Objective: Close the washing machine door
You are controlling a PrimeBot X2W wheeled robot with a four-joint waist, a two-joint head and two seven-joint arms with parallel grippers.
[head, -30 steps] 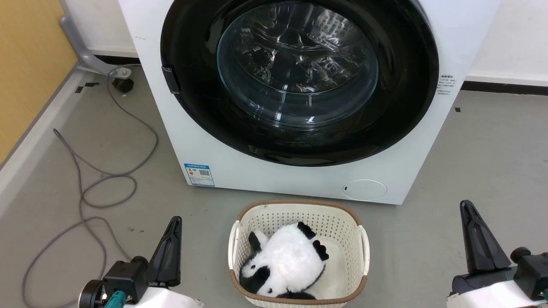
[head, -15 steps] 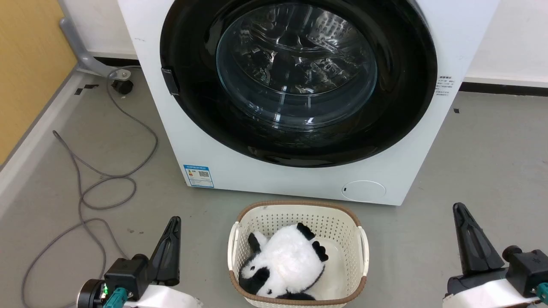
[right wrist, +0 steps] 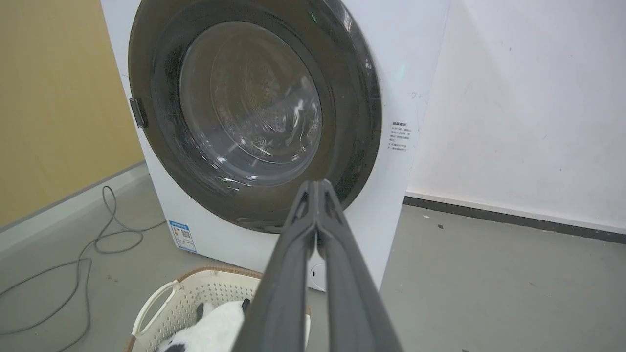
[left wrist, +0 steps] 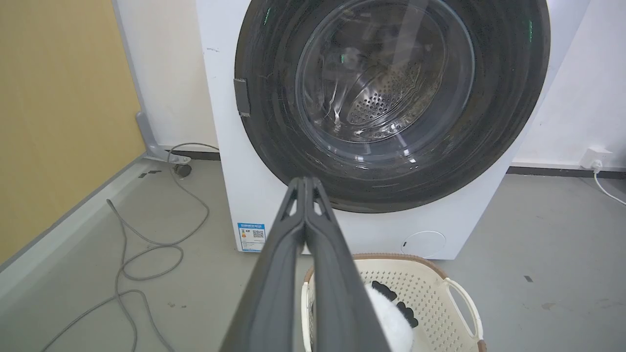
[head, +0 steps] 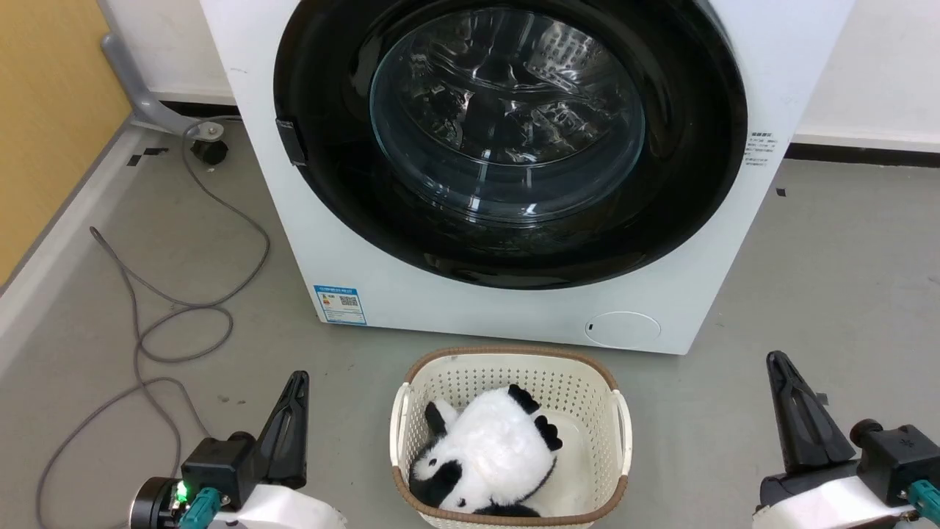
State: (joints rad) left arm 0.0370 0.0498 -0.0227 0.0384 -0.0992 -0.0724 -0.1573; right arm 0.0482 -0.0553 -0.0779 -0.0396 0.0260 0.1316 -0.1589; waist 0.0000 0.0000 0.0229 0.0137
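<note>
Front-loader scene from the head camera. Washing machine (head: 514,316) stands at the far centre on a grey floor (head: 808,257), against a white wall (head: 881,73). Washing machine door (head: 507,117) (a black disc with a clear glass bowl at its middle) lies flat against the machine's front, with a small dark tab (head: 291,141) on its left edge. Blue sticker (head: 339,303) sits low on the left of the white front, round cap (head: 622,329) low on the right. Just in front of the machine, at centre, a cream basket (head: 507,351) holds a black-and-white panda toy (head: 488,448). Left gripper (head: 297,382) hangs at the near left and right gripper (head: 777,364) at the near right. Each has its two dark fingers pressed together on nothing, and both are well apart from the door. Grey cable (head: 183,308) loops over the floor at the left, beside a yellow panel (head: 44,110).
</note>
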